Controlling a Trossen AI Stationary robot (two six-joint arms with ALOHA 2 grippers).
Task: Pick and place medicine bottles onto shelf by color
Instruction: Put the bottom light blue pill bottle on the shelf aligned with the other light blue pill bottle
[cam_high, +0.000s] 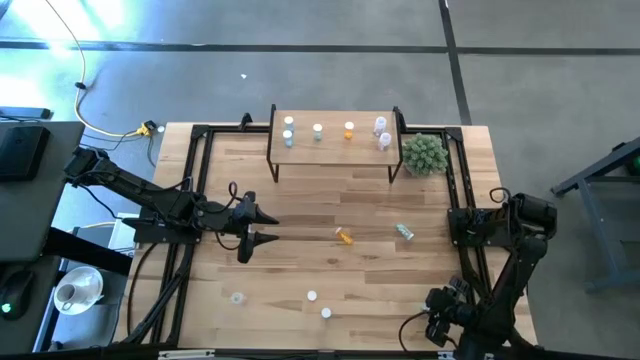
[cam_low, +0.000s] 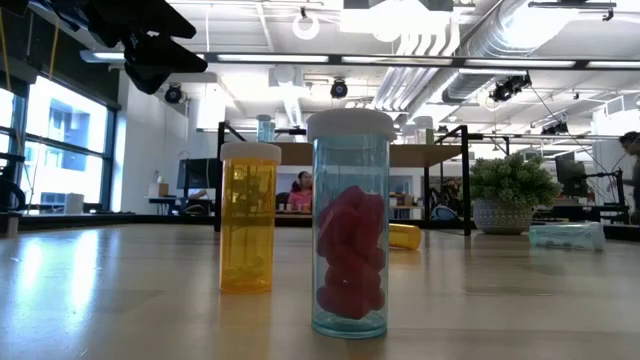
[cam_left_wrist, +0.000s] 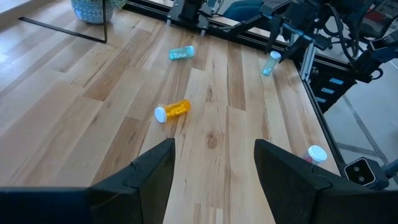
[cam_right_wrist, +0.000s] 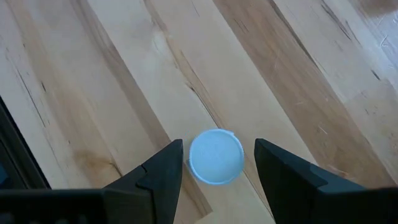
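While the right hand (cam_right_wrist: 212, 163) hangs open over an upright white-capped pale-blue pill bottle (cam_right_wrist: 216, 156), the left hand (cam_left_wrist: 213, 163) hovers open and empty above the plank worktop (cam_left_wrist: 68, 118).

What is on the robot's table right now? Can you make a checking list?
Surface: plank table, light wood.
Job's things: shelf holds several upright bottles; orange bottle and pale bottle lie on their sides mid-table; three more stand near the front edge.
Clutter: spiky green plant beside the shelf.
Grippers: left gripper open, empty, over the table; right gripper open above a white-capped bottle.
Cables: yellow cable on the floor.
Surroundings: desks, windows, seated person.
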